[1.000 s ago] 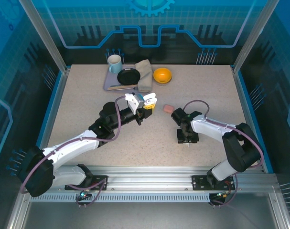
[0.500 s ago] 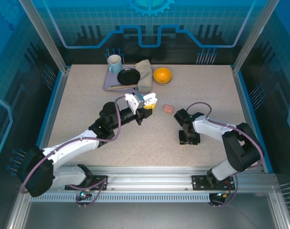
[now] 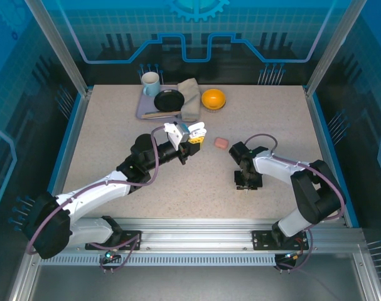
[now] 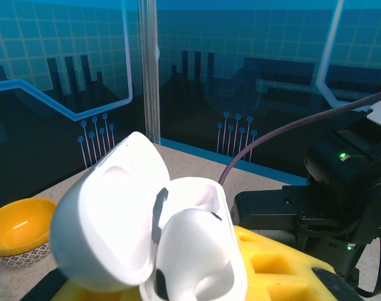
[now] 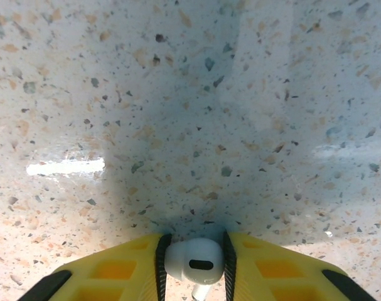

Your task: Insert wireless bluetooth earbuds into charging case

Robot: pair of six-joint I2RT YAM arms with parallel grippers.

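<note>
Student: Which step does this panel show?

Instructor: Pick-up of a single bud. The right gripper points straight down at the bench. A white earbud sits at its very tip, with a black pad pressed against each flank, so the jaws stand narrow and closed on it. The stem runs out toward the front edge of the bench.

Student: And the receiving part?

Instructor: The left gripper is clamped almost fully shut on the white charging case and carries it clear of the bench. Its lid is swung open to one side, and the socket that shows appears empty. A small salmon-pink case lies on the bench beyond the right gripper and apart from it.

Student: How should the lift be done?

Instructor: By my reading the hold is shallow, right at the fingertips, on a smooth, rounded body that may pivot or squirt out.
- Squeeze firmly but no harder than needed.
- Rise straight off the bench before any sideways travel, so the stem does not drag.
- Check that the bud has not rotated between the pads.
- Carry it toward the left gripper and line the stem up with the socket's axis.
- Lower it gently while the case is held motionless.
- Open the jaws only once the bud is seated.
</note>
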